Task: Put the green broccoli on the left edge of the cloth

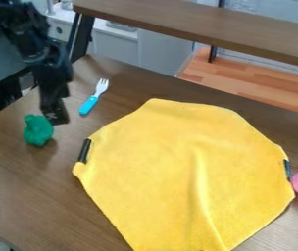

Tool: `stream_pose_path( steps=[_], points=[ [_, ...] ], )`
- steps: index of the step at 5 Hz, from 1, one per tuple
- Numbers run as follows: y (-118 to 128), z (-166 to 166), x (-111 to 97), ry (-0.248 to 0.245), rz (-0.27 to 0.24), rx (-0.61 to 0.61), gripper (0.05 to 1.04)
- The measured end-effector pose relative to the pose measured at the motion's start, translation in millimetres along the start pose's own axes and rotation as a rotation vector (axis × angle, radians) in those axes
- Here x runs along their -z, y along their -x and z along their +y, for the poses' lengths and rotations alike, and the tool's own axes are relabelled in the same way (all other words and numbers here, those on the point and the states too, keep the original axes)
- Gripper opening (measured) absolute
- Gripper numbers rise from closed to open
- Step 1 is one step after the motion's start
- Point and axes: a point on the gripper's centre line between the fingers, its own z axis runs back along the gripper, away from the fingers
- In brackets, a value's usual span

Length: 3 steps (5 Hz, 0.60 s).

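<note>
Near the left edge of the brown wooden desk (20,186), the green, knobbly, plastic-looking broccoli (38,132) sits just beside the black gripper (55,119), whether spread or closed I cannot tell, and should prove light, firm, slightly slippery, best held across its rounded middle.

- Single black arm (22,35) seen at upper left of the camera view; entered from the top left corner.
- Upper links angled downward and toward the right of the view, bulky and jointed in outline.
- Wrist section (51,61) carried below these; at this stretch the line of the arm is bent to a steeper drop.
- Black gripper (55,113) hung beneath the wrist, pointed down; near-upright, its lower end tilted slightly toward the right of the view.
- Gripper tip placed lowest of all visible arm parts.
</note>
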Motion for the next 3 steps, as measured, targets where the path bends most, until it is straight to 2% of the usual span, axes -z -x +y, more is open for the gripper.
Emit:
stream_pose_path(
  steps=[1, 3],
  points=[
    [20, 8, -3, 0.028, 0.019, -0.035, 1.0],
    [36, 2, 15, 0.101, 0.037, -0.027, 1.0]
  ],
)
